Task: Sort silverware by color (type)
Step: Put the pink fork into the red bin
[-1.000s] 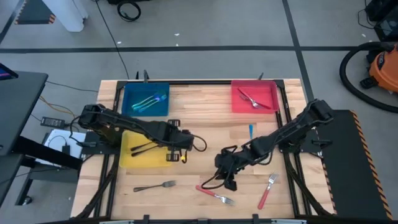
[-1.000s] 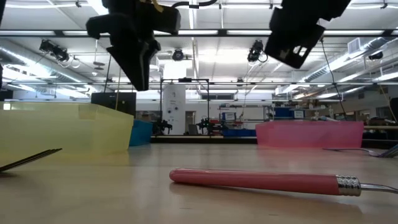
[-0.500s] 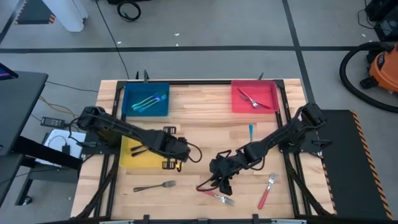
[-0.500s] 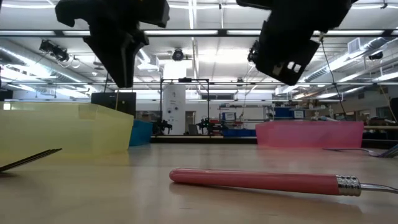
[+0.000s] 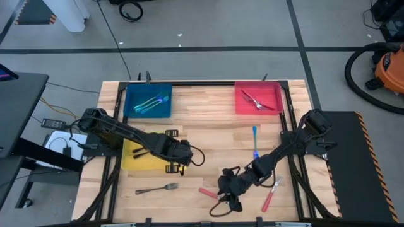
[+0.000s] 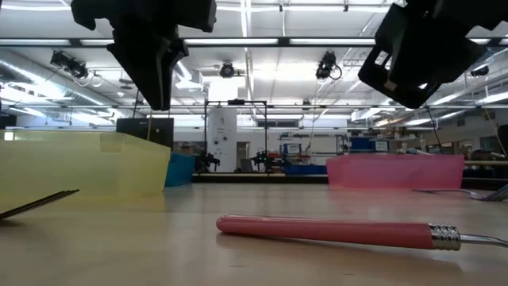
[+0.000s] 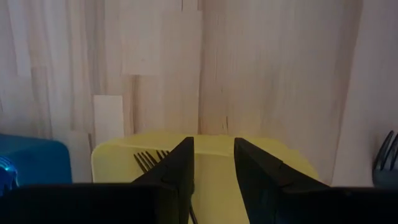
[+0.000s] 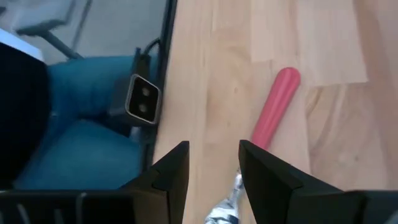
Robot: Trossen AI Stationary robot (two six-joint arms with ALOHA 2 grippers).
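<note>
One red fork [image 5: 207, 192] half under right arm

Bright ceiling lights [image 6: 238, 41] shine from above in the low view. The worktop [image 5: 208, 120] is evenly lit, shadows soft. Both wrist views look blurred.

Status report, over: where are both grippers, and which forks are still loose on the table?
Right gripper open, low over red fork. Left gripper open, empty, by yellow tray. Loose: black fork, blue fork, second red fork. Nothing blocking.
</note>
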